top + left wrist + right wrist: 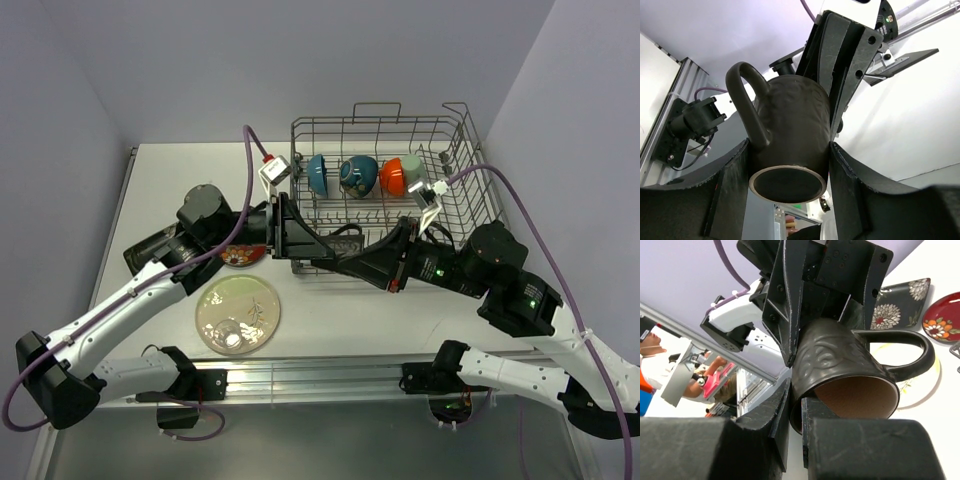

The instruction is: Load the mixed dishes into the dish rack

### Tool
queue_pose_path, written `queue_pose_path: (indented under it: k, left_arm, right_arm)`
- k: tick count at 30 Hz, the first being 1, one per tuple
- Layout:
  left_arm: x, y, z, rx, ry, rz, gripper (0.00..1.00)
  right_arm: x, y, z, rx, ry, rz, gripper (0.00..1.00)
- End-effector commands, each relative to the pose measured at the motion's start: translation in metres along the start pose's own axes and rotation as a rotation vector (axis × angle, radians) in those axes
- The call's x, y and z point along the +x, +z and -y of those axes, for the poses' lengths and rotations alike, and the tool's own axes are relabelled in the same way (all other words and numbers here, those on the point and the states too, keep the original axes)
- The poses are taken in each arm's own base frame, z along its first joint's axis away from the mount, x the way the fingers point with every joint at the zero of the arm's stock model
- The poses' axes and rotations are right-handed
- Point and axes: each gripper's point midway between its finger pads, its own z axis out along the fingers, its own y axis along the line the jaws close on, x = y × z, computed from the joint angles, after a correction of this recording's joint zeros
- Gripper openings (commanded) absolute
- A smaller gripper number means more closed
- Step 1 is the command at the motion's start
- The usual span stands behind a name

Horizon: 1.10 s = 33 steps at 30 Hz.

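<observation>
Above the bench (330, 310), beside the dish rack (460, 200), the right pincer (796, 400) pinches the small dark mug's (840, 360) rim. The left pincer (789, 150) squeezes its sides.

Counted across the tabletop (160, 180): one wire dish rack (380, 125). Three bowls in all, namely one blue bowl (317, 174), one dark patterned bowl (358, 175) and one orange bowl (393, 177). One pale green cup (412, 166), one dark mug (790, 130), one cream round plate (255, 300), one red saucer (243, 256). One black square plate (900, 302) in sight, any stacked beneath impossible to tell.
</observation>
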Motion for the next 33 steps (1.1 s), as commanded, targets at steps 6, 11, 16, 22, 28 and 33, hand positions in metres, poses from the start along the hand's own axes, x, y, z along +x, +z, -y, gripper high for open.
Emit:
queue_pose_path:
  k: [6,11,16,22,28,33]
  left_arm:
    - [-0.026,-0.010,-0.003,-0.099,0.053,0.045,0.00]
    - [-0.047,-0.026,-0.059,-0.377,-0.046,0.096,0.00]
    - [-0.070,-0.039,-0.124,-0.734,-0.022,0.056,0.00]
    - [-0.087,-0.057,-0.182,-1.021,-0.032,-0.001,0.00]
    - [-0.091,-0.061,-0.224,-1.144,-0.065,-0.071,0.00]
    - [-0.097,-0.060,-0.245,-1.183,-0.052,-0.071,0.00]
  right_arm:
    - [-0.029,-0.011,0.024,0.182,-0.034,0.107,0.99]
    - [-0.046,-0.040,0.051,0.382,-0.021,0.202,1.00]
    - [-0.058,-0.088,0.087,0.661,-0.053,0.270,1.00]
    - [-0.062,-0.119,0.093,0.745,-0.061,0.309,1.00]
    - [-0.058,-0.131,0.095,0.761,-0.040,0.313,1.00]
    - [-0.053,-0.134,0.096,0.760,-0.025,0.306,1.00]
